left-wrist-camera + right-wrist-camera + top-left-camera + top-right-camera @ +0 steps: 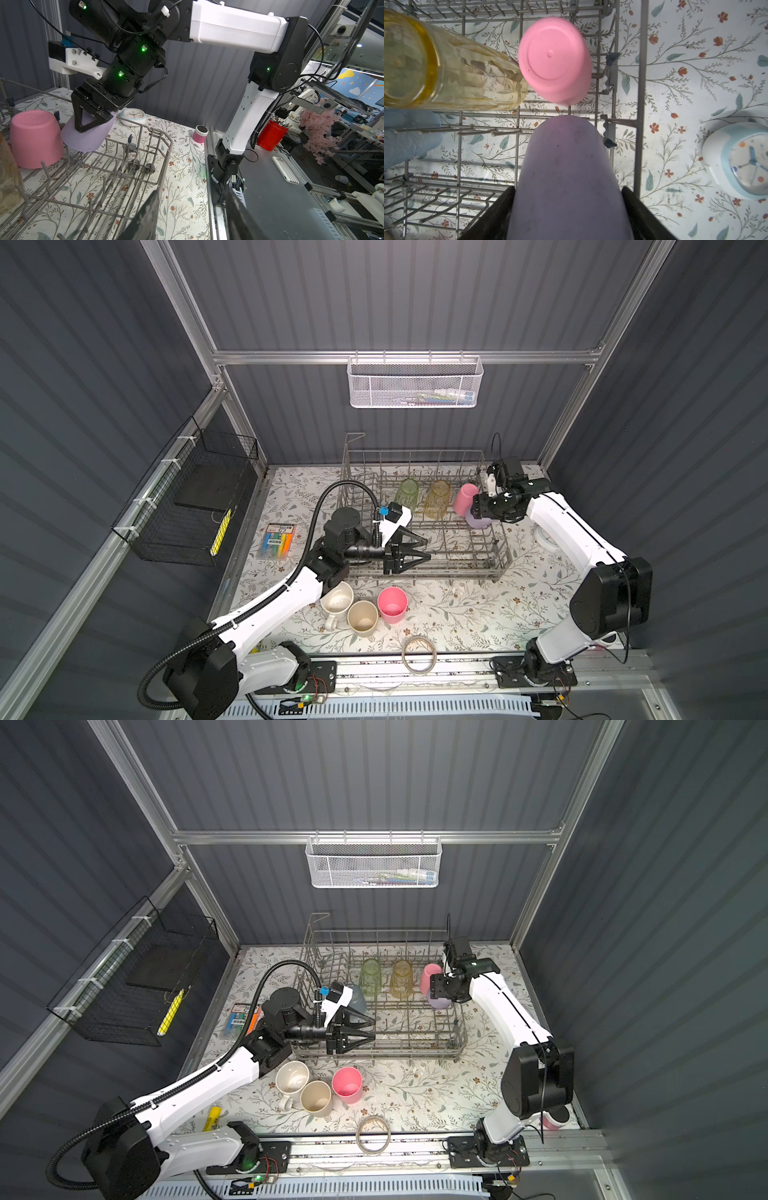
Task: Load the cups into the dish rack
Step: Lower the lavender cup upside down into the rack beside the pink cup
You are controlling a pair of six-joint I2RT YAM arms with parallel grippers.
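Nearby: upturned pink cup point(554, 60) beside lilac cup point(566, 149), in dish rack point(641, 83).
Right claw point(568, 189): pointing down, grasping lilac cup.
Left claw point(428, 548): released, level.

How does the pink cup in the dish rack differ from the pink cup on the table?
The pink cup in the rack sits inside the dish rack; the pink cup on the table stands in front of it. The rack one is base up; the table one is mouth up. Both are plain pink, no handles.
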